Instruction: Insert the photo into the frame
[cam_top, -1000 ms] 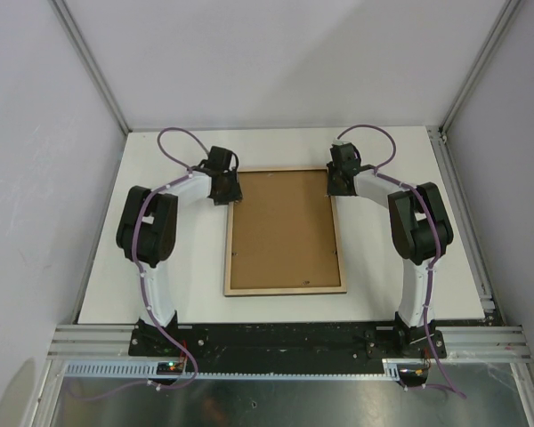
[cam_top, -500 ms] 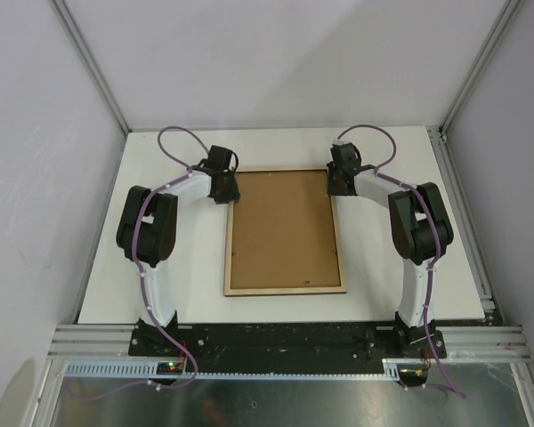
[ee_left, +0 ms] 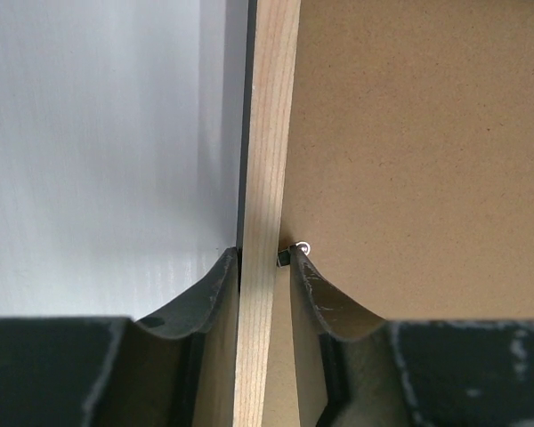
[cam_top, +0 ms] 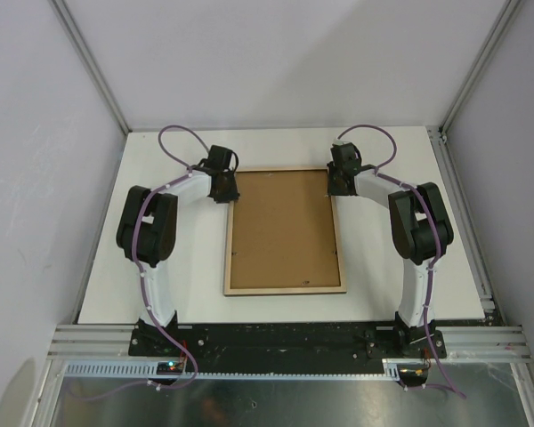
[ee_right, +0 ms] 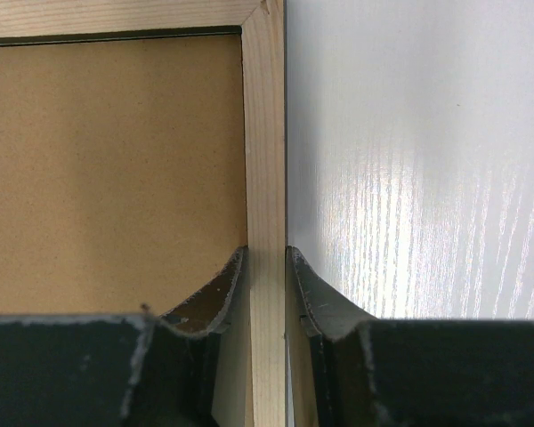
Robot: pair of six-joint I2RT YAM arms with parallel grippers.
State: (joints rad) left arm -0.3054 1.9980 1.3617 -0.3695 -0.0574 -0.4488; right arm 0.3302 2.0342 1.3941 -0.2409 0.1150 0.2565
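Observation:
The frame [cam_top: 285, 290] lies face down on the white table, its pale wood reverse up, with a brown backing board [cam_top: 283, 227] filling it. The photo is hidden. My left gripper [cam_top: 226, 189] is at the far left corner. In the left wrist view its jaws [ee_left: 263, 253] straddle the wooden rail [ee_left: 271, 133]: the outer finger is against the rail and the inner finger [ee_left: 316, 285] stands slightly off it beside a small metal tab [ee_left: 303, 248]. My right gripper [cam_top: 338, 185] is at the far right corner, shut [ee_right: 267, 252] on the rail [ee_right: 264, 133].
The white tabletop [cam_top: 400, 160] is walled by grey panels on three sides, with metal uprights [cam_top: 93, 67] at the far corners. Purple cables [cam_top: 180, 135] loop above both wrists. The arm bases [cam_top: 160, 334] sit on the near black rail.
The left gripper's jaws have narrowed around the frame's left rail. Neither arm nor the frame has visibly shifted in the top view.

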